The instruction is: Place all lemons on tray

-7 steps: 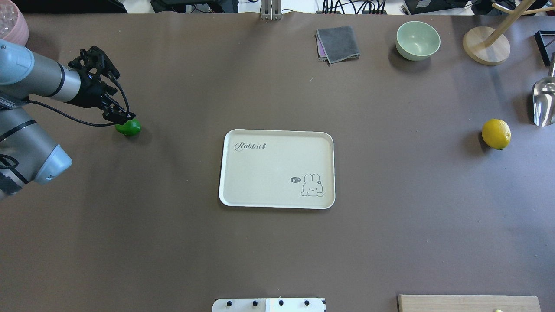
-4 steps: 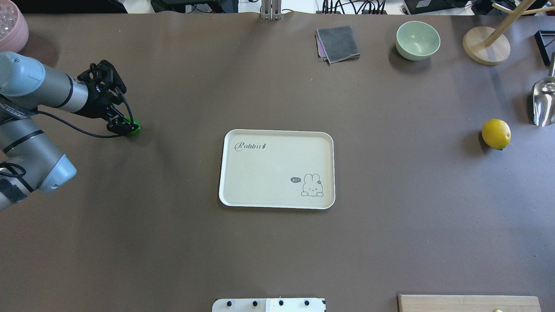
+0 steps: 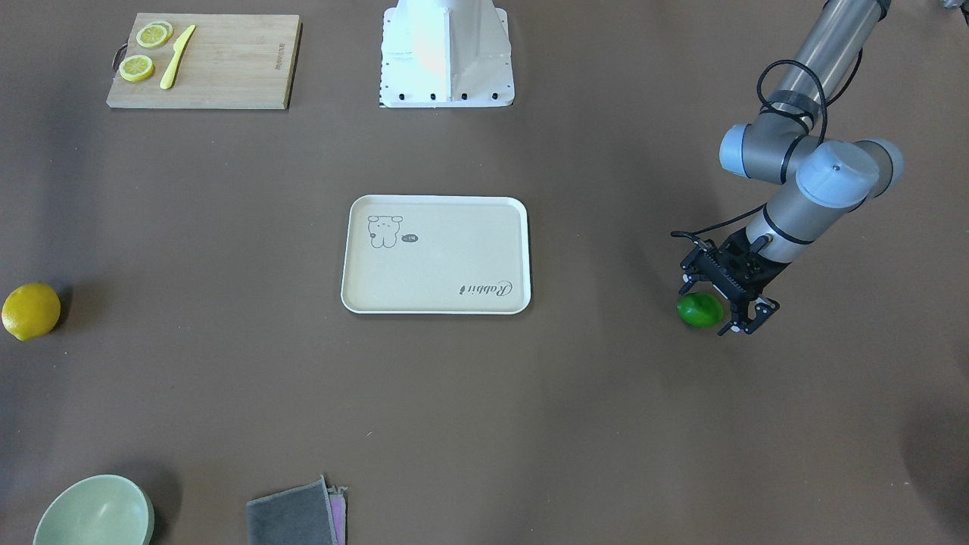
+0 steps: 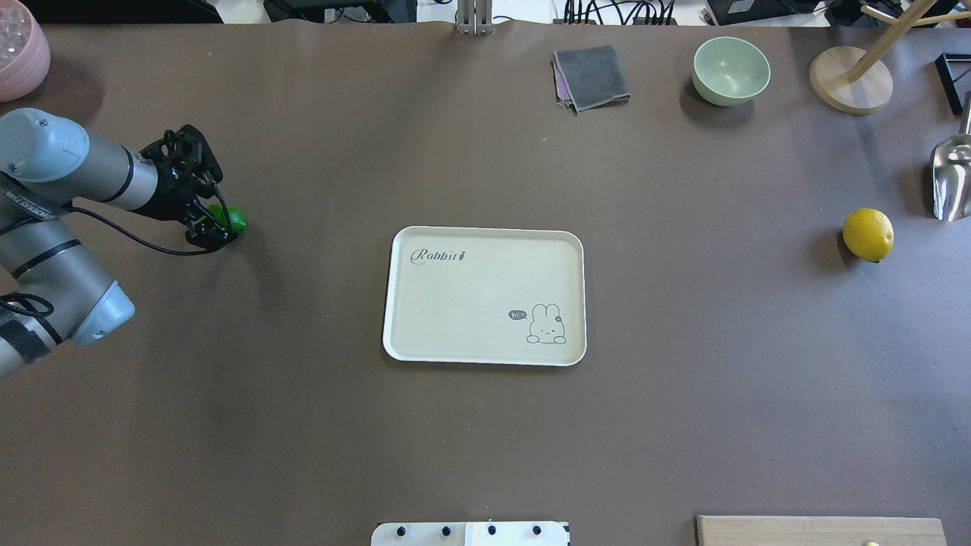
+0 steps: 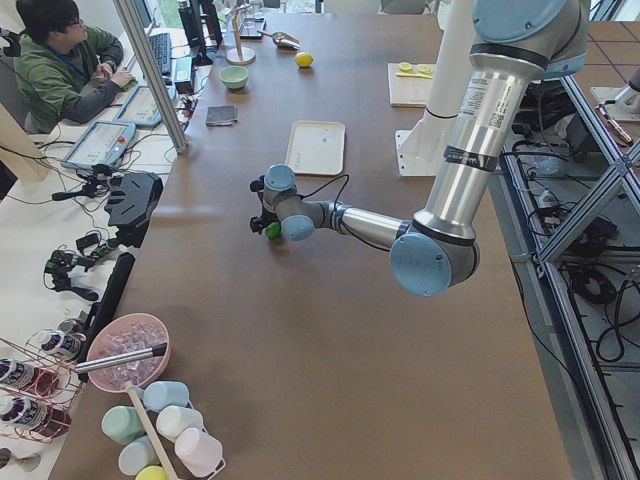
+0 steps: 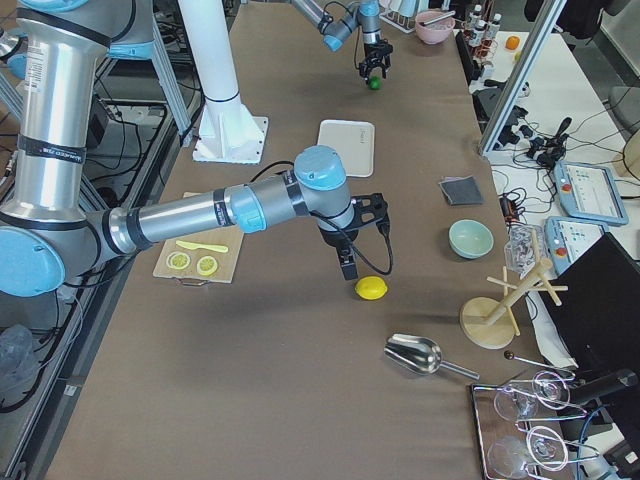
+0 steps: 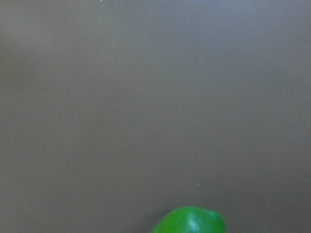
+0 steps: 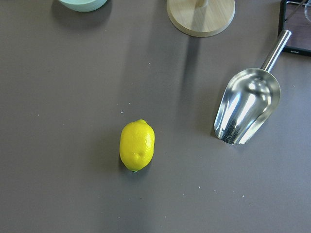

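The green lemon (image 4: 234, 219) lies on the brown table at the left, also seen in the front view (image 3: 700, 309) and at the bottom edge of the left wrist view (image 7: 189, 221). My left gripper (image 4: 218, 226) is low over it, open, with fingers on either side of the fruit (image 3: 715, 306). The yellow lemon (image 4: 868, 234) lies at the far right and shows in the right wrist view (image 8: 137, 145). My right gripper (image 6: 347, 265) hovers just beside it, seen only from the right side; it is open. The cream tray (image 4: 485, 233) sits bare mid-table.
A bamboo cutting board (image 3: 227, 68) with lemon slices and a yellow knife lies near the robot base. A green bowl (image 4: 730, 70), grey cloth (image 4: 592, 76), wooden stand (image 4: 850, 80), metal scoop (image 4: 952, 182) and pink bowl (image 4: 19, 53) line the far side.
My left gripper has dropped and drawn back toward the green lemon, so its fingers now straddle it. The lemons and the tray have not moved.
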### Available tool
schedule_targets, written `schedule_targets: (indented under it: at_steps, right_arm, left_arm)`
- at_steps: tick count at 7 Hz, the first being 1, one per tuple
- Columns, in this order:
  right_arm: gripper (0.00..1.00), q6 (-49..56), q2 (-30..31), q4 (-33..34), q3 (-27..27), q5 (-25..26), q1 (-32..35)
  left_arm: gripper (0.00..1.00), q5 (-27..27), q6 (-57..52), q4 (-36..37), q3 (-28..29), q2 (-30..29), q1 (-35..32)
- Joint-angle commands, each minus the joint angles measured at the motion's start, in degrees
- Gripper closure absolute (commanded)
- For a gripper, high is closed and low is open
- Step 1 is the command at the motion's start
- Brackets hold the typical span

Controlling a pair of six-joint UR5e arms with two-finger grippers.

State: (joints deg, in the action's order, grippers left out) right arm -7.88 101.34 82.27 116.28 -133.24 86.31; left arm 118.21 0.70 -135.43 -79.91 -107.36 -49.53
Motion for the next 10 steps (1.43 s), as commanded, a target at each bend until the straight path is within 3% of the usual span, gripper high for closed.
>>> schedule_targets:
  at_steps: [1, 2, 3, 5, 7, 9, 10]
  right_arm:
    - [0.00, 0.0, 0.0, 0.0, 0.0, 0.0, 0.0]
    - [0.00, 0.0, 0.0, 0.0, 0.0, 0.0, 0.0]
    - [0.00, 0.0, 0.0, 0.0, 0.0, 0.0, 0.0]
    - [0.00, -0.1, 0.0, 0.0, -0.1, -0.1, 0.0]
    - [0.00, -0.5, 0.1, 0.0, -0.3, -0.1, -0.1]
    - [0.00, -1.6, 0.1, 0.0, -0.2, -0.5, 0.0]
    - [0.00, -1.6, 0.1, 0.0, -0.2, -0.5, 0.0]
  left_arm:
    - [0.74, 0.2, 0.2, -1.8, 0.1, 0.5, 0.2]
    - [1.00, 0.5, 0.7, -3.4, 0.3, 0.5, 0.2]
    - [1.00, 0.8, 1.7, -3.5, -0.7, 0.2, 0.2]
    - [1.00, 0.9, 26.8, -4.7, -4.5, -1.4, 1.4]
    - [1.00, -0.2, 49.0, -6.9, -8.1, -4.1, 9.2]
    - [1.00, -9.5, 60.0, -6.6, -7.9, -9.7, 18.0]
    - [1.00, -11.5, 64.6, -6.6, -8.0, -11.2, 18.3]
